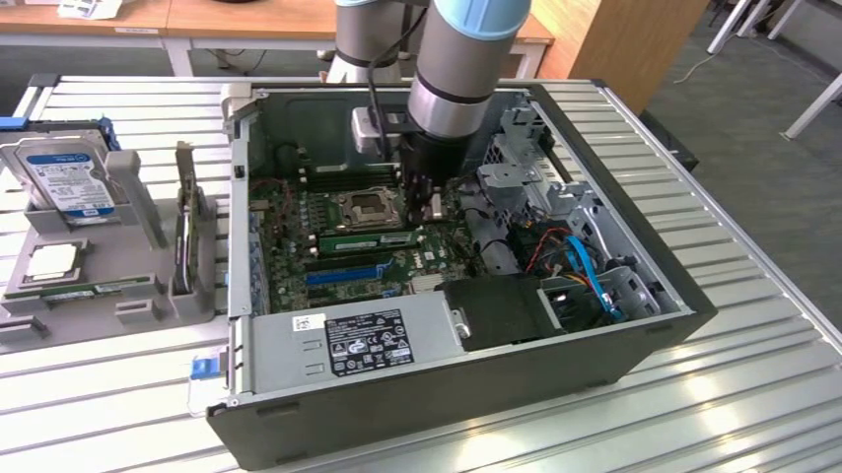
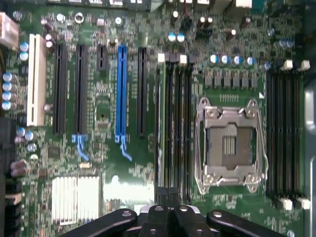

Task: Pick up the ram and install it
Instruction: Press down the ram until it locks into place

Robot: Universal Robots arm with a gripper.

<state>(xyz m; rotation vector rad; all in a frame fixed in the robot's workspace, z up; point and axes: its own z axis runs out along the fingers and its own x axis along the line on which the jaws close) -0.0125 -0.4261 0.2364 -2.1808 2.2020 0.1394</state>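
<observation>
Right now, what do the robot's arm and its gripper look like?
The arm is a thick cylinder of silver-grey metal with a light blue cap at its joint and a dark band lower down. A black cable runs alongside it. Below sits a black wrist section, then the gripper, made of glossy black linkage bars with round pivot bolts.

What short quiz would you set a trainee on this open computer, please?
1. True or false: the memory stick stands in one of the slots beside the processor socket.
2. The jaws of the tool are: A) wide open; B) shut; C) clamped on a hard drive.
3. What colour is the long slot that stands out among the black ones?

Key: 1 true; 2 B; 3 blue.
</observation>
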